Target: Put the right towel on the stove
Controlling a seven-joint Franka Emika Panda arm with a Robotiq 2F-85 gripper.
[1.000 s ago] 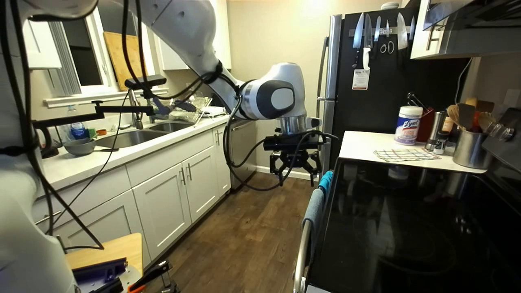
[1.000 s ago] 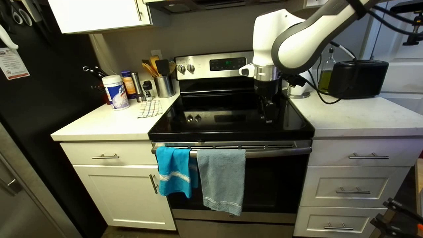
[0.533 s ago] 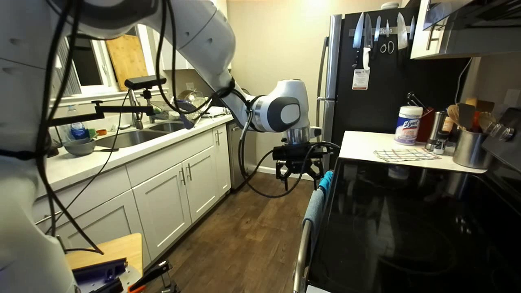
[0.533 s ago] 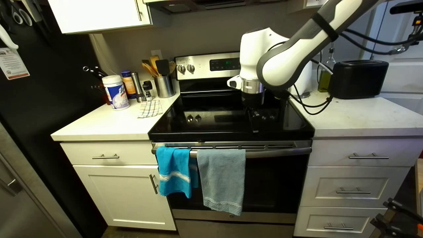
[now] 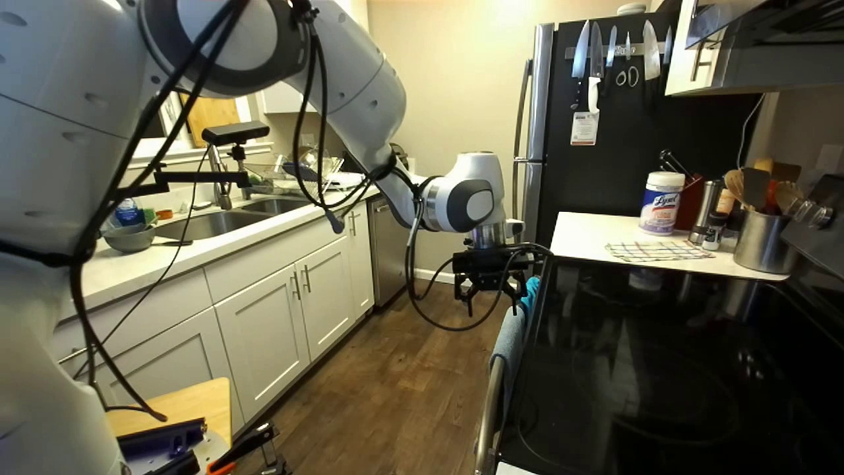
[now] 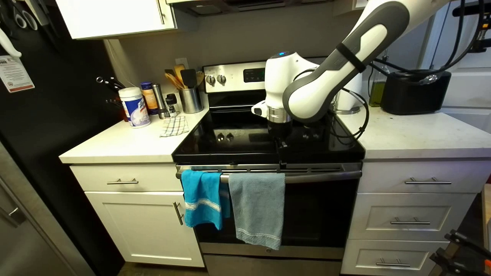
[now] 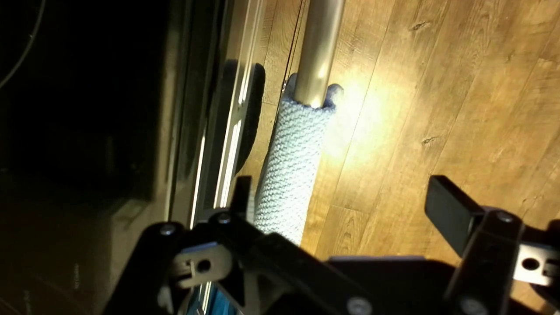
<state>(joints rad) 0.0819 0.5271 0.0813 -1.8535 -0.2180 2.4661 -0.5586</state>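
Note:
The right towel is grey-blue point(image 6: 257, 211) and hangs folded over the oven handle; it also shows in an exterior view point(image 5: 508, 343) and the wrist view point(image 7: 291, 166). A bright blue towel point(image 6: 202, 199) hangs to its left. The stove point(image 6: 238, 147) has a flat black glass top, seen in both exterior views point(image 5: 633, 369). My gripper point(image 5: 492, 310) is open and empty, pointing down, above the handle's height. In the wrist view the gripper point(image 7: 345, 201) has one finger on the stove side of the grey-blue towel and the other over the floor. I see no contact.
The oven handle point(image 7: 319, 48) runs along the stove front. A checkered cloth point(image 6: 174, 126), a wipes canister point(image 6: 134, 107) and a utensil holder point(image 6: 190, 100) stand on the counter left of the stove. A black toaster point(image 6: 416, 94) stands on the right counter.
My gripper has come down and moved closer to the hanging towels, shifting left in the view facing the stove. It stays open. The towels have not moved.

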